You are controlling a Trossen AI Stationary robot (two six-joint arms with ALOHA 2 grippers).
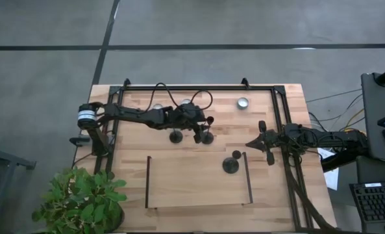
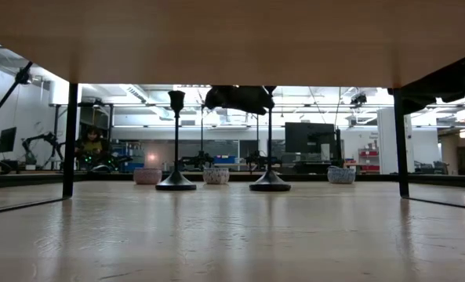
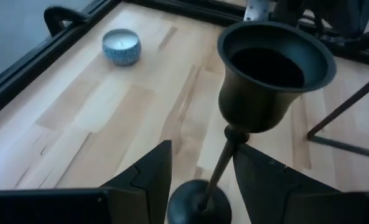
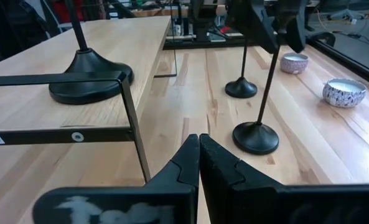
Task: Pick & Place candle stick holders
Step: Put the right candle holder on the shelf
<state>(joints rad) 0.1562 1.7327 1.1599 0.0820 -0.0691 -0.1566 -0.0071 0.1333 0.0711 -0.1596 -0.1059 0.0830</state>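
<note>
Two black candle stick holders stand on their disc bases on the table: one (image 1: pixel 176 136) free, the other (image 1: pixel 206 138) under my left gripper (image 1: pixel 202 129). In the left wrist view that holder's cup (image 3: pixel 275 68) rises above my open left gripper (image 3: pixel 201 149), and its thin stem (image 3: pixel 224 168) passes between the fingers. The low view shows both holders (image 2: pixel 176 141) (image 2: pixel 270 145) with their bases on the table. A third holder (image 1: pixel 231 162) stands on the raised wooden shelf. My right gripper (image 4: pixel 199 155) is shut and holds nothing, at the table's right side (image 1: pixel 252 144). My left gripper comes level from the table's left, one finger on each side of the holder's stem (image 3: pixel 229 152), just below the cup. The stem shows close beside one finger (image 3: pixel 259 180); I cannot tell whether they touch. The holder's base (image 3: pixel 200 202) is on the table.
A raised wooden shelf (image 1: pixel 198 179) on black metal legs covers the near middle. Small candle jars (image 1: pixel 243 103) (image 3: pixel 121 46) (image 4: pixel 345 91) sit along the far side. A black frame (image 1: pixel 198 86) runs round the table. A potted plant (image 1: pixel 82 201) stands at the near left corner.
</note>
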